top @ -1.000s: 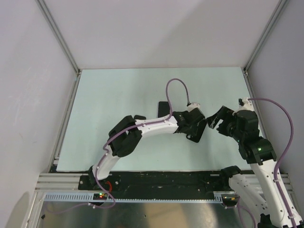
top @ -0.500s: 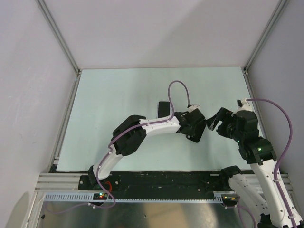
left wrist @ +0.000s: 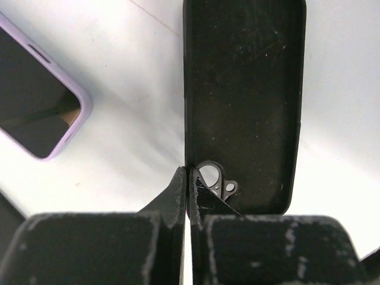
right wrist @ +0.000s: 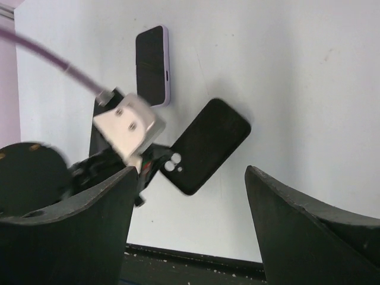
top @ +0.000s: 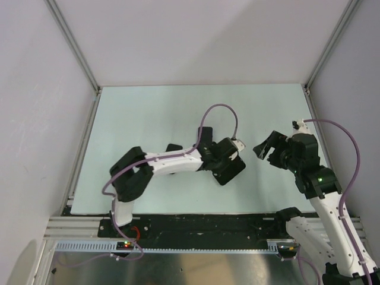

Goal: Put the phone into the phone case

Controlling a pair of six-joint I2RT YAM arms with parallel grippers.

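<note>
Pale green tabletop (top: 148,113), grey walls (top: 196,35) around: my left gripper (left wrist: 189,178) pinches the black phone case (left wrist: 243,89) by its rim, the lilac-edged phone (left wrist: 29,101) lying left of its fingers. My right gripper (right wrist: 189,178) hangs spread wide.

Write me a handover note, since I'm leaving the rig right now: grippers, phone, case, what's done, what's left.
Left gripper: shut on the case, pinching its side wall by the camera cutout.
Right gripper: open, holding nothing, off to the right of the case.
Phone: flat on the table, screen up, beside the case and not touching it.
Done: case gripped.
Left: pick up the phone, line it up with the case and press it in.
</note>
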